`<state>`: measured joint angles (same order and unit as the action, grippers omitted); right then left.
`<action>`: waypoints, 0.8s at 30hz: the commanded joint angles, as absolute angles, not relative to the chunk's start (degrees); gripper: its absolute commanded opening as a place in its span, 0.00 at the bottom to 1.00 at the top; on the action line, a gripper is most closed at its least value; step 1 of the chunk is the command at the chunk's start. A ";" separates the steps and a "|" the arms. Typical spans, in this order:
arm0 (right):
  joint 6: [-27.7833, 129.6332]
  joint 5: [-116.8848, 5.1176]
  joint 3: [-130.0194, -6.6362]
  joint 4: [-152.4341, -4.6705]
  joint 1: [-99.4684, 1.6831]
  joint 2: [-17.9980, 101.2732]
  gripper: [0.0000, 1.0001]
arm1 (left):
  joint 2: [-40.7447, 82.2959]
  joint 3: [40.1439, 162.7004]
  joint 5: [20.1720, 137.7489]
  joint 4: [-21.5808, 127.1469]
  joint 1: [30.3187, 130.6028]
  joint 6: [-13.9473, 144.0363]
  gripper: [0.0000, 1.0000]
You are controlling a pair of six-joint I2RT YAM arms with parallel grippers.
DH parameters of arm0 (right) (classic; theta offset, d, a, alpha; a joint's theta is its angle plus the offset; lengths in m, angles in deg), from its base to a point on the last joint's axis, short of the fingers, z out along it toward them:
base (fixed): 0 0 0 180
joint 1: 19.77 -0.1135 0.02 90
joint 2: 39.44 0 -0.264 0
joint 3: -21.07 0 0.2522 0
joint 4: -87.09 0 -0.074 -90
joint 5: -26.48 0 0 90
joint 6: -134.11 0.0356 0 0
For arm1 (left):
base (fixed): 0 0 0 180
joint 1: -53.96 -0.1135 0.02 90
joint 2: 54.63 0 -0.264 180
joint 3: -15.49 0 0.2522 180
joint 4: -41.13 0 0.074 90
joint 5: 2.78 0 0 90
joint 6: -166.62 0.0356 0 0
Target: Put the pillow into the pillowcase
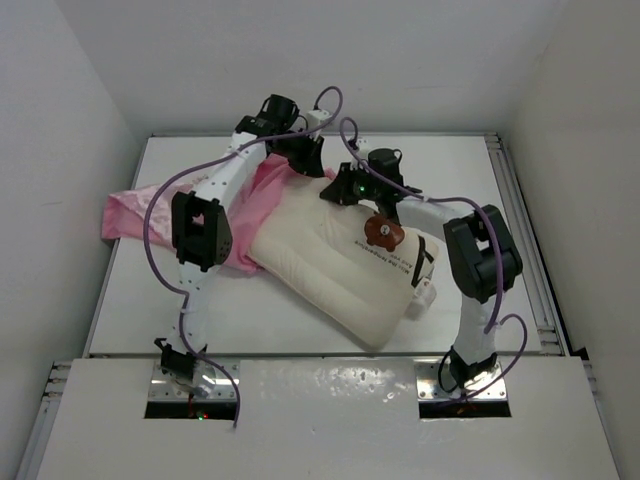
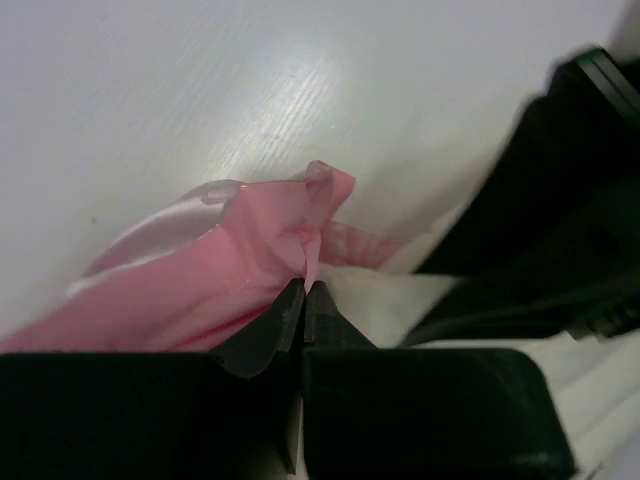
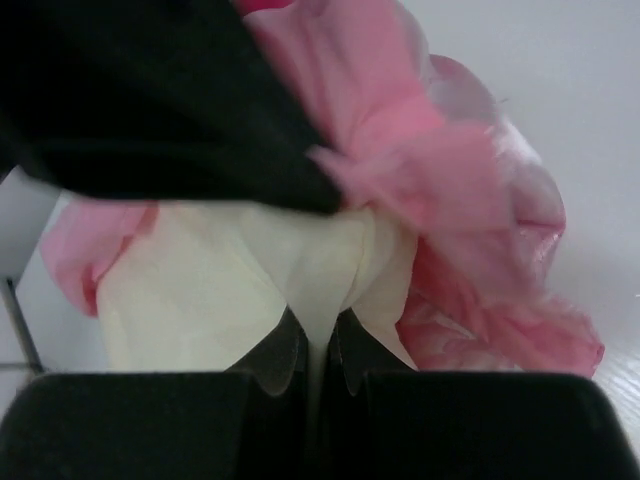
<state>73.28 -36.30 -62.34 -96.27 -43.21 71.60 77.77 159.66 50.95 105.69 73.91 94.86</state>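
While the left jaws pinch tight on a crumpled fold of glossy pink pillowcase point(image 2: 250, 270), the right jaws clamp a soft peak of cream pillow point(image 3: 200, 290), which lies ribbed, rectangular and mostly uncovered, diagonally on the white desk point(image 1: 200, 320).

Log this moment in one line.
left hand: shut on pillowcase | right hand: shut on pillow | pillow: mostly outside pillowcase
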 commanded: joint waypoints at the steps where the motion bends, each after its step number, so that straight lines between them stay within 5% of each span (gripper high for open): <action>1: 82.25 -48.30 -66.87 -109.55 -41.48 71.99 0.00 | 72.73 162.49 38.10 109.02 75.14 99.55 0.00; 4: 86.03 -53.32 -68.88 -111.48 -40.42 75.77 0.00 | 72.29 162.06 39.49 110.17 75.76 101.85 0.00; 5: 85.69 -52.98 -69.76 -112.01 -40.33 76.74 0.10 | 72.20 161.10 40.37 107.73 75.76 100.28 0.00; 6: 85.16 -52.54 -70.47 -111.84 -40.33 78.05 0.29 | 72.02 158.91 43.33 106.32 75.50 99.14 0.00; 9: 80.51 -48.94 -71.71 -107.90 -39.98 76.50 0.98 | 72.02 157.31 49.23 102.26 73.92 94.30 0.38; 10: 78.50 -47.89 -69.88 -105.54 -39.72 75.35 0.99 | 71.85 157.57 49.69 102.43 73.39 94.20 0.57; 13: 69.72 -46.92 -65.31 -100.01 -37.36 69.64 0.99 | 70.00 157.84 57.91 103.66 71.28 95.69 0.74; 18: 59.51 -43.84 -62.66 -83.85 -35.67 61.39 0.98 | 68.94 154.42 75.25 107.44 71.62 101.22 0.78; 20: 56.07 -42.87 -62.57 -79.43 -36.37 59.62 0.81 | 68.94 150.39 77.54 108.15 71.89 102.20 0.78; 21: 56.24 -43.13 -61.87 -74.71 -36.29 58.74 0.43 | 68.68 149.32 77.81 107.89 71.89 101.94 0.78; 22: 58.41 -43.74 -61.08 -73.27 -35.68 56.56 0.21 | 68.77 148.35 78.08 107.19 72.06 101.85 0.78; 23: 60.79 -45.84 -59.77 -72.30 -35.24 55.05 0.13 | 68.77 146.95 78.69 106.57 72.24 101.76 0.78; 24: 65.77 -46.64 -55.40 -72.73 -33.58 53.30 0.28 | 68.77 146.59 79.04 105.26 72.33 101.33 0.78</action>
